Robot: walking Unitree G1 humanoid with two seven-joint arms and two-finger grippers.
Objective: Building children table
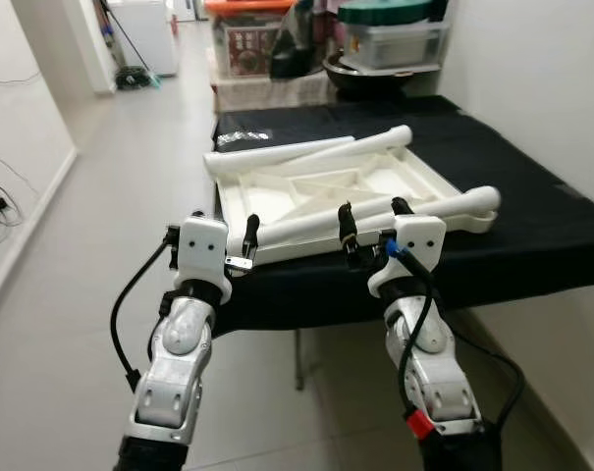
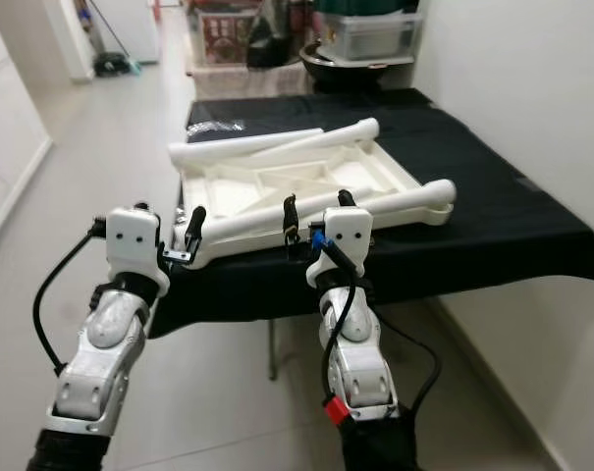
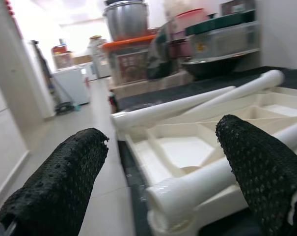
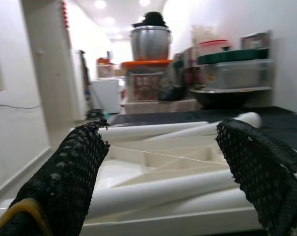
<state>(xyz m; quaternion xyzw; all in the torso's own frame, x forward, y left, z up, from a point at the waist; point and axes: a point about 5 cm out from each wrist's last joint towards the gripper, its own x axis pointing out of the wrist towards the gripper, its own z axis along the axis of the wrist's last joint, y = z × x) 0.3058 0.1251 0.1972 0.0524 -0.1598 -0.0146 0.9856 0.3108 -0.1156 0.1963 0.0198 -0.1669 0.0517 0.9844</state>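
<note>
White plastic tabletop point(image 1: 326, 191) lies upside down on the black-draped table point(image 1: 513, 226), ribbed underside up, near edge right at the table's front edge. Four white legs loose on it: two legs point(image 1: 375, 211) lying along the near rim, the rounded end of one sticking out past the tabletop's right corner; two more legs point(image 1: 306, 152) resting crossed over the far side.

Left gripper point(image 1: 210, 253) at the tabletop's near left corner, fingers spread apart, nothing between them; in the left wrist view a near leg's end sits just ahead between the fingers point(image 3: 60, 187). Right gripper point(image 1: 373, 224) at the middle of the near edge, fingers also spread, near legs lying across just in front of them; can't tell if they touch them.

Surroundings: wall on the right hugs the table. Behind the table, a low shelf with stacked storage boxes point(image 1: 247, 34), a dark bowl point(image 1: 360, 74), a lidded container point(image 1: 395, 34), and a big metal pot point(image 4: 150, 42) on top. Tiled corridor runs off on the left, white appliance point(image 1: 144, 29) at the far end, cables on the floor by the left wall
</note>
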